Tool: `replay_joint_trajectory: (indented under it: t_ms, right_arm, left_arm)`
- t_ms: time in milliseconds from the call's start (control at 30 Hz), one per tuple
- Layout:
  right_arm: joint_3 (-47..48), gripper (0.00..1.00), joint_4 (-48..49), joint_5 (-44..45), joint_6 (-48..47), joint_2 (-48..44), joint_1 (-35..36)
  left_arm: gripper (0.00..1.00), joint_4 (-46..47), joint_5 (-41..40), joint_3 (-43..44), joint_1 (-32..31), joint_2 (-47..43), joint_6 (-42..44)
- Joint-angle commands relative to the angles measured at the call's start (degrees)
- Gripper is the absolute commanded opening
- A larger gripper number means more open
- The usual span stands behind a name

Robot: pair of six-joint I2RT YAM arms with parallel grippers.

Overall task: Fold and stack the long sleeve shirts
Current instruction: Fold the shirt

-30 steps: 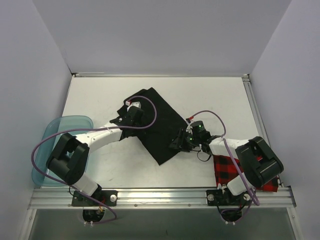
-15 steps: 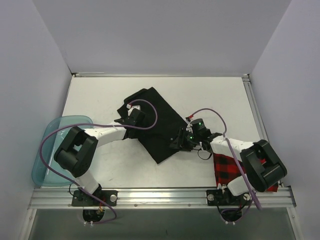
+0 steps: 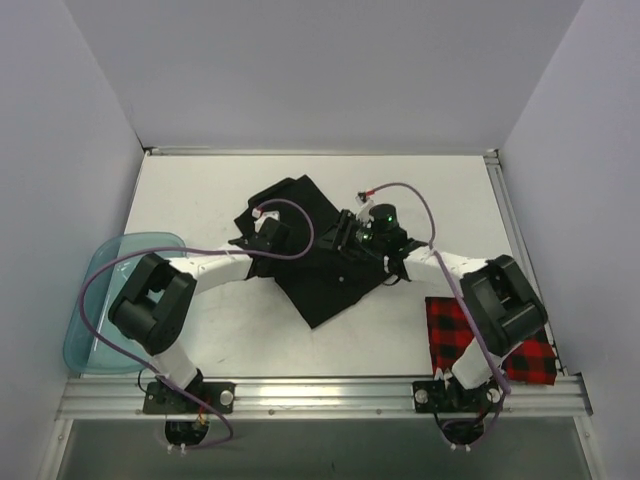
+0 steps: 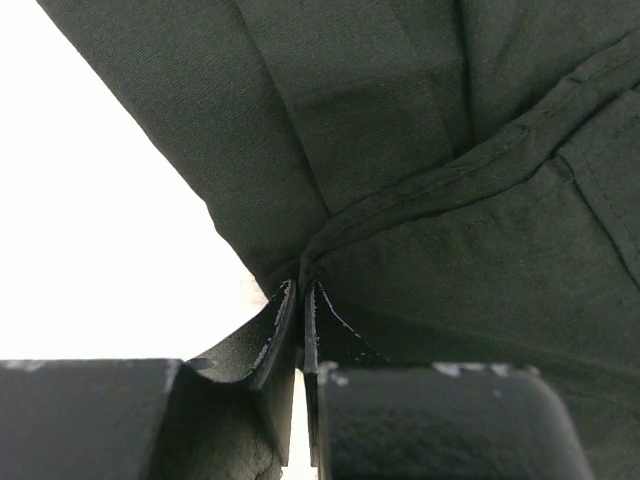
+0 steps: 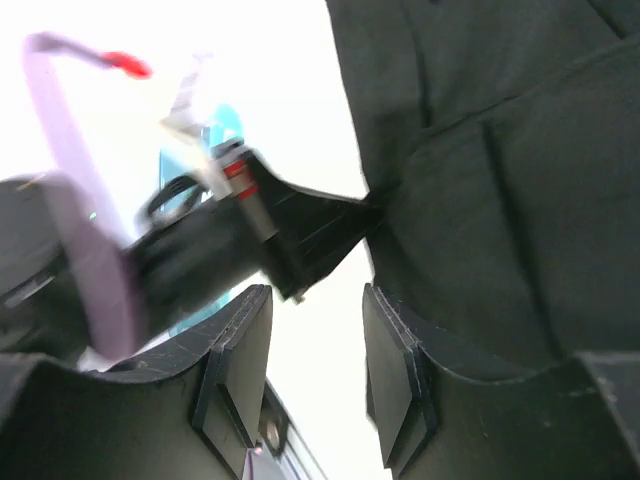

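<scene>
The black shirt [image 3: 318, 255] lies folded in the middle of the table, a slanted rectangle. My left gripper [image 3: 262, 226] is at its left corner; in the left wrist view its jaws [image 4: 301, 290] stand almost closed, with a gathered fold of the black shirt [image 4: 420, 180] running into the tips. My right gripper [image 3: 345, 232] hovers over the shirt's upper middle, open, with nothing between its fingers [image 5: 385, 350]. The right wrist view shows the left gripper [image 5: 300, 235] just ahead of it. The red-and-black check shirt [image 3: 490, 340] lies folded at the near right.
A translucent teal tub [image 3: 105, 300] hangs off the table's left edge. The metal rail [image 3: 320, 392] with both arm bases runs along the near edge. White walls close in the table at the left, back and right.
My right arm swung up and left, from the black shirt's lower right edge to over its middle, uncovering more of the check shirt. The left arm's elbow shifted; its gripper stayed at the corner.
</scene>
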Motion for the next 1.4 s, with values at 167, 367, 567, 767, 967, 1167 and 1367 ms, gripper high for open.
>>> replay_joint_trajectory:
  t_ms: [167,367,567,767,967,1167,1367]
  right_arm:
    - [-2.52,0.42,25.92,-2.38,8.68,22.61,-0.18]
    - [-5.17,0.42,31.73,-3.26,8.94,29.04,-2.64]
    - [-4.90,0.42,31.47,-3.43,8.59,28.16,-2.99]
    - [-4.46,0.42,31.21,-3.43,9.03,27.46,-2.99]
    - [-4.46,0.42,30.50,-3.43,8.94,26.67,-2.99]
    - [-4.64,0.42,29.62,-3.61,8.15,25.88,-2.99]
    - [-4.64,0.43,24.80,-4.57,5.60,20.70,-4.83]
  left_arm:
    - [0.13,1.82,-2.27,2.01,2.11,1.84,-1.08]
    - [0.28,2.26,-1.22,1.75,3.70,-0.34,-1.34]
    - [0.72,1.91,0.54,-0.53,1.24,-11.48,-3.53]
    - [0.68,6.90,2.38,-5.71,-6.40,-22.14,-10.21]
    - [0.30,26.05,9.50,-17.40,-10.18,-20.50,-16.54]
    - [0.13,31.34,12.41,-22.41,-10.63,-8.11,-18.92]
    - [0.10,34.25,11.10,-27.69,-10.19,-8.70,-20.06]
